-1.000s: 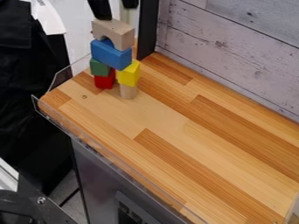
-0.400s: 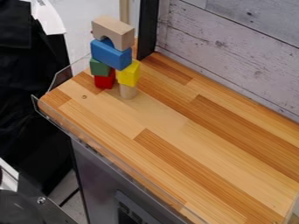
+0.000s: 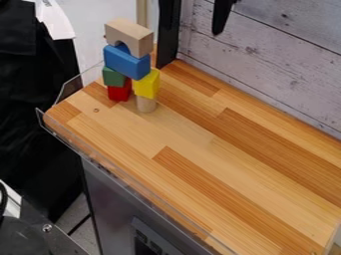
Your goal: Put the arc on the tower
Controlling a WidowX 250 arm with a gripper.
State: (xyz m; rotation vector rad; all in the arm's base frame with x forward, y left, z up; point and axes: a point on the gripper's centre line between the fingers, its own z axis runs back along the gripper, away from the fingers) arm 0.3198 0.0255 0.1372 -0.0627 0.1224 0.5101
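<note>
Near the upper-left edge of the surface (image 3: 200, 164), the pale natural-wood arc (image 3: 138, 37) sits on top of the blue wooden block (image 3: 125, 62), its opening facing down. Under the blue piece stand two supports: a green block (image 3: 114, 76) over a red one (image 3: 120, 92), and a yellow block (image 3: 147, 83) over a short natural-wood cylinder (image 3: 146, 104).

What has changed is the place of the black end effector (image 3: 220, 22). A second ago it was directly above the arc; now it is well apart from it, at the top of the view towards the right, in front of the grey plank wall (image 3: 266, 64). It is wide open. The arc has not shifted or tipped as the arm moved off, and the pieces below keep their places.

For the task, that points to a finished placement: the arc appears to rest unaided. The likely next need is simply to keep clear, since a knock could topple the narrow stack.
</note>
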